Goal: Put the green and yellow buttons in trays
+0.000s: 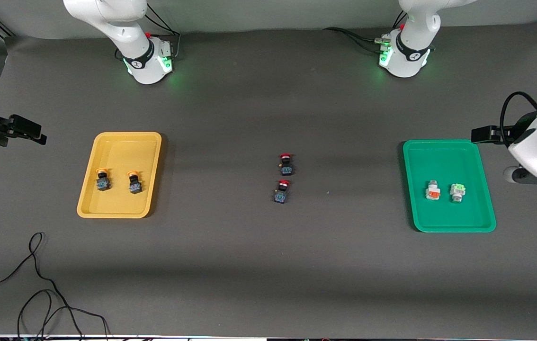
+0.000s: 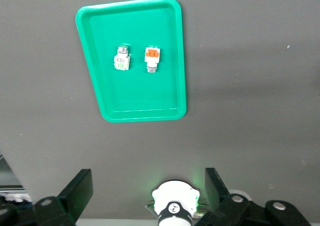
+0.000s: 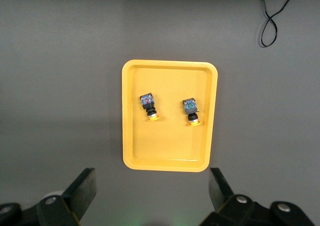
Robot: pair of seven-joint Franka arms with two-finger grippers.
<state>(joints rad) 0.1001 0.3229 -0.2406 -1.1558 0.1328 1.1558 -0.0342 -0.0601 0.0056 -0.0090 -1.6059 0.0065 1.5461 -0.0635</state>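
On the dark grey table, largest first:

Left arm: waiting, raised at its own end of the table. Left gripper hangs over bare table beside the green tray; fingers spread wide, holding nothing.

Right arm: likewise raised at its own end. Right gripper hangs over bare table beside the yellow tray; fingers spread wide, holding nothing.

Green tray, toward the left arm's end. Holds two whitish-bodied buttons side by side, apart: green button and orange-faced button, both lying on the tray floor.

Yellow tray, toward the right arm's end. Holds two yellow buttons, black bodies, lying side by side and apart, caps pointing toward the robots' bases.

Black cable, looped on the table near the front camera, at the right arm's end.

Red-capped buttons, two, mid-table between the trays, one just nearer the front camera than its twin, not touching.
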